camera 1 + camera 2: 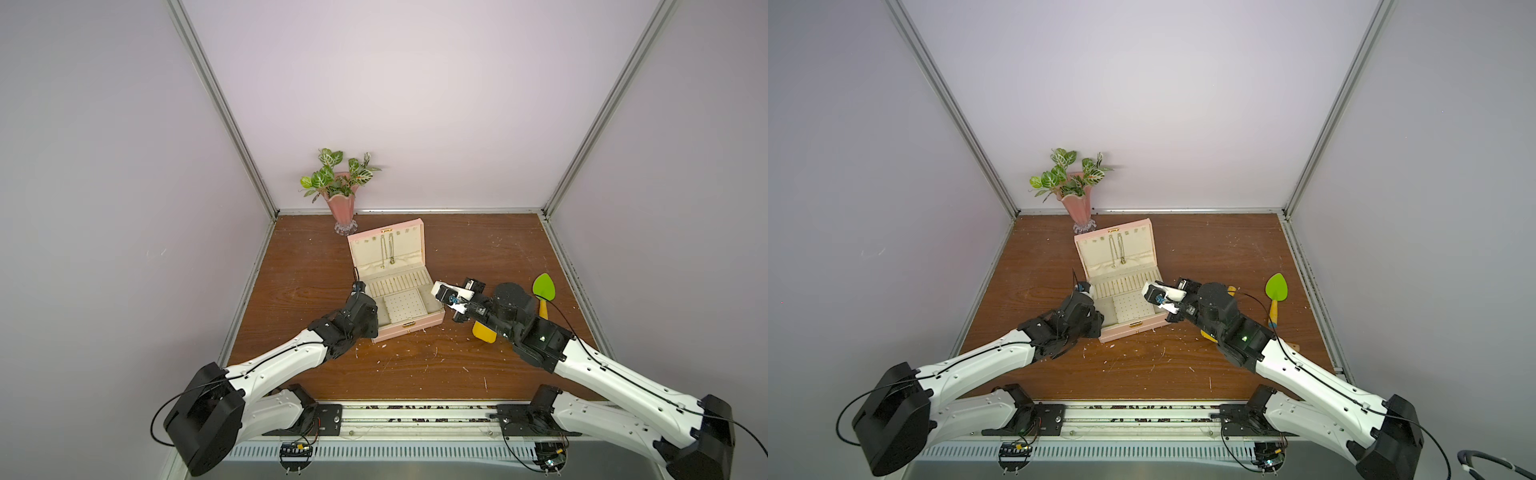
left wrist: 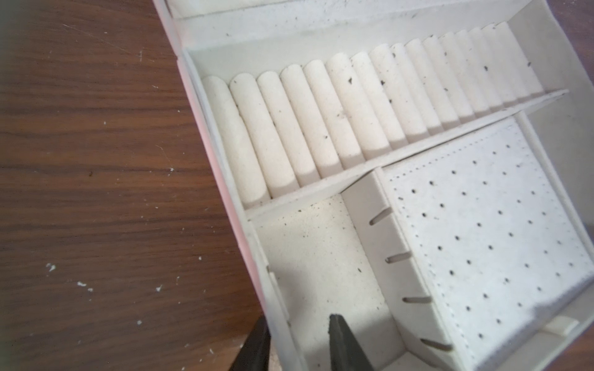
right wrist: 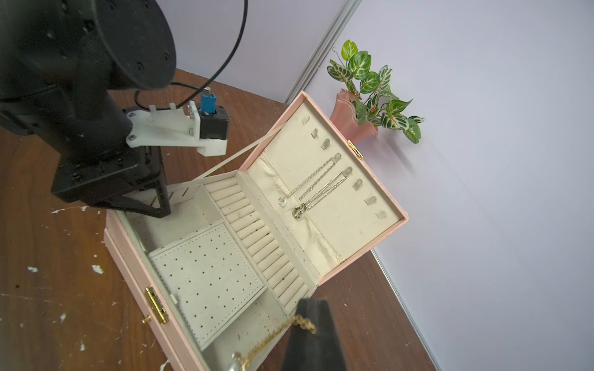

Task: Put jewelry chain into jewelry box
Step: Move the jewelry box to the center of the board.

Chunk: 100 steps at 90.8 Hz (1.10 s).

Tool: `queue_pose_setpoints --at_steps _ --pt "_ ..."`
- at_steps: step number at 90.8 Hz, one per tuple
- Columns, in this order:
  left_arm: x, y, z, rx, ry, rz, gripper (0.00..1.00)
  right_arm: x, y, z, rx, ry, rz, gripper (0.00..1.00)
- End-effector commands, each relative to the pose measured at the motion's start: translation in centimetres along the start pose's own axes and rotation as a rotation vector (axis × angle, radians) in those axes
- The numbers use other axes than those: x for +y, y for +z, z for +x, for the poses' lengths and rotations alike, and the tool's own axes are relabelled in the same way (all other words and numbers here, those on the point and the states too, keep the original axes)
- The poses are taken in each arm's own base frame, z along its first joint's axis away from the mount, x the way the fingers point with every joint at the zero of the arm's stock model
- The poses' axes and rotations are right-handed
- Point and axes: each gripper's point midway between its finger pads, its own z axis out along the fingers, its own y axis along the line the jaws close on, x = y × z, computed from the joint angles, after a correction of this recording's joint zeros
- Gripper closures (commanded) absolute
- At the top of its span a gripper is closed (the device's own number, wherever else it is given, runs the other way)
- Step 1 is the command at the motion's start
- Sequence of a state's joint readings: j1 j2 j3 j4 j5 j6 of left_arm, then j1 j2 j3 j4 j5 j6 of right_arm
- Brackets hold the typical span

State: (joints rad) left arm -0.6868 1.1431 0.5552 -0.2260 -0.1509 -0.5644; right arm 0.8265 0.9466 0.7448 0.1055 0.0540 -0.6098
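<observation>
Lowering before letting go suits the jewelry chain (image 3: 279, 331), pinched in the right gripper (image 3: 310, 308) and dangling, apparently just above an end compartment of the jewelry box (image 3: 131, 266); the left gripper (image 2: 299, 324), spread, straddles its opposite wall.

The jewelry box (image 1: 409, 330), at the centre of both top views, is pale pink outside and cream inside, with a dark-dotted panel (image 3: 205, 273) and a gold clasp (image 3: 156, 305). The jewelry chain (image 3: 276, 334), low in the right wrist view, is pale gold. The bench (image 1: 415, 374) is brown wood grain flecked white, and the vase (image 1: 343, 208) is pink, its leaves (image 1: 328, 172) green with white veins.
</observation>
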Motion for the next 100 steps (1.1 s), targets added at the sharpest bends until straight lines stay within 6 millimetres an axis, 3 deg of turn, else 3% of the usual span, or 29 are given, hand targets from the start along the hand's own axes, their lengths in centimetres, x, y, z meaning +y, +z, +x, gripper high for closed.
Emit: queue_pose_setpoints --at_steps 1,16,38,42,51,56,63,72,82,100 --pt "0.9 -0.4 2.9 0.114 0.091 -0.032 0.69 -0.6 -0.3 -1.9 -0.062 0.026 0.003 1.00" --pt "2.2 -1.4 2.2 0.070 0.098 -0.098 0.72 -0.8 -0.2 -1.8 -0.073 0.030 0.030 1.00" --pt "2.7 -1.6 1.6 0.054 0.113 -0.132 0.70 -0.8 -0.3 -1.9 -0.091 0.033 0.043 1.00" --pt "3.0 -2.0 1.0 0.034 0.118 -0.156 0.63 -0.8 -0.4 -1.8 -0.094 0.033 0.048 1.00" --pt "2.7 -3.3 -1.3 -0.039 0.142 -0.161 0.35 -0.9 -0.6 -1.8 -0.115 0.042 0.061 1.00" --pt "2.1 -4.3 -2.9 -0.090 0.167 -0.149 0.23 -0.7 -0.7 -1.8 -0.132 0.047 0.060 1.00" --pt "1.3 -6.0 -5.5 -0.168 0.230 -0.142 0.20 -0.2 -0.4 -1.6 -0.138 0.048 0.053 1.00" --pt "-0.2 -8.0 -8.4 -0.257 0.352 -0.109 0.25 -0.1 -0.1 -0.7 -0.118 0.038 0.068 1.00" --pt "-3.8 -9.4 -10.8 -0.365 0.504 0.030 0.34 -0.1 0.0 0.5 -0.091 0.014 0.105 1.00" --pt "-9.2 -10.2 -13.6 -0.598 0.736 0.201 0.45 -0.3 -0.4 1.6 -0.075 0.005 0.127 1.00"
